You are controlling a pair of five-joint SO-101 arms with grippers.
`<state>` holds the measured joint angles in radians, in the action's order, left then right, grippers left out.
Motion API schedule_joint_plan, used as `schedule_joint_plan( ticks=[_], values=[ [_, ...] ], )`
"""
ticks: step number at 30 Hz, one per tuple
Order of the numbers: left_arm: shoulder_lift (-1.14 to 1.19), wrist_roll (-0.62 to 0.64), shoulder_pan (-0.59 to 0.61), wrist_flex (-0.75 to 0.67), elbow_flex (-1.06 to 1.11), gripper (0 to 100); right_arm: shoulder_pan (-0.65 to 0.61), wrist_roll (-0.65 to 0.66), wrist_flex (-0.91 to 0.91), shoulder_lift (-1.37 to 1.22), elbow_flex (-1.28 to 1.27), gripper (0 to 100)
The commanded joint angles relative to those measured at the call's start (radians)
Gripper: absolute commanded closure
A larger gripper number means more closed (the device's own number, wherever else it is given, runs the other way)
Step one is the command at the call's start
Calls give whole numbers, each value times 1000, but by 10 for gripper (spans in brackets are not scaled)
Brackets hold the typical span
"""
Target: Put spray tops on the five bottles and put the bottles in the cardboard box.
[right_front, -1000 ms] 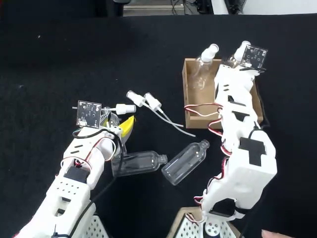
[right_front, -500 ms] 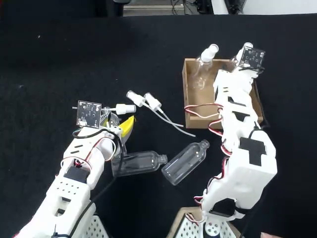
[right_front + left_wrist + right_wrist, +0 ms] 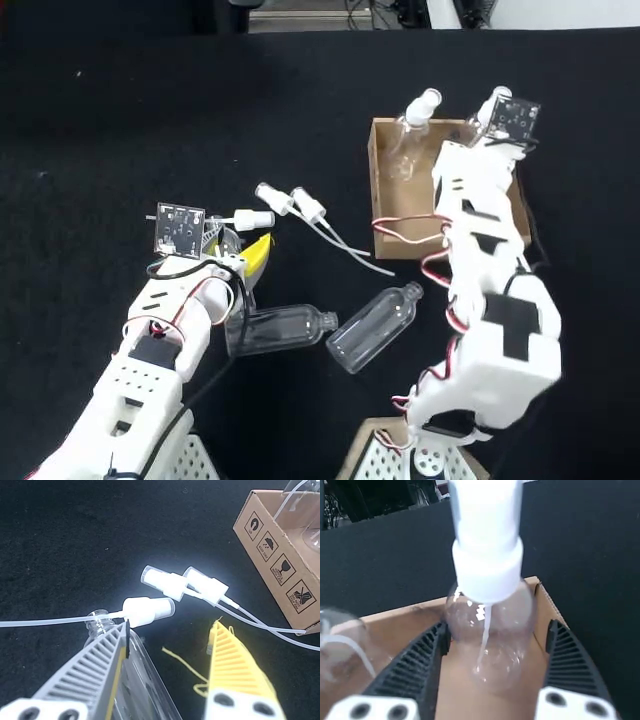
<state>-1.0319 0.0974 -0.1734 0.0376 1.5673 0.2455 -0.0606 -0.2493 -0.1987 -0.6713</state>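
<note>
Right wrist view: the right gripper (image 3: pixel 497 629) sits inside the cardboard box (image 3: pixel 385 622), fingers apart on either side of a capped bottle (image 3: pixel 487 595), apparently not pinching it. The left gripper (image 3: pixel 171 627) hovers, jaws spread, over an uncapped bottle (image 3: pixel 100 622). A spray top (image 3: pixel 149 611) lies at its neck, with a second top (image 3: pixel 165 582) and a third top (image 3: pixel 206 586) just beside.
</note>
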Motion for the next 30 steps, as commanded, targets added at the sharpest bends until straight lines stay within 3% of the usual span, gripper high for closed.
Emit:
schedule_joint_plan(
  ticks=[1, 11, 13, 16, 19, 30],
  values=[
    [-14, 6, -5, -25, -10, 747, 6, 2, 3, 127, -39, 733],
    [-14, 6, -5, -25, -12, 747, 15, 2, 69, 389, -255, 746],
    [-14, 6, -5, -25, -12, 747, 17, 2, 164, 458, -266, 812],
    [-14, 6, -5, -25, -12, 747, 43, 2, 249, 524, -271, 991],
    [-14, 6, -5, -25, -12, 747, 69, -9, 259, 513, -266, 954],
    [-14, 6, -4, -25, -12, 747, 163, -299, 261, 326, -114, 987]
  ],
)
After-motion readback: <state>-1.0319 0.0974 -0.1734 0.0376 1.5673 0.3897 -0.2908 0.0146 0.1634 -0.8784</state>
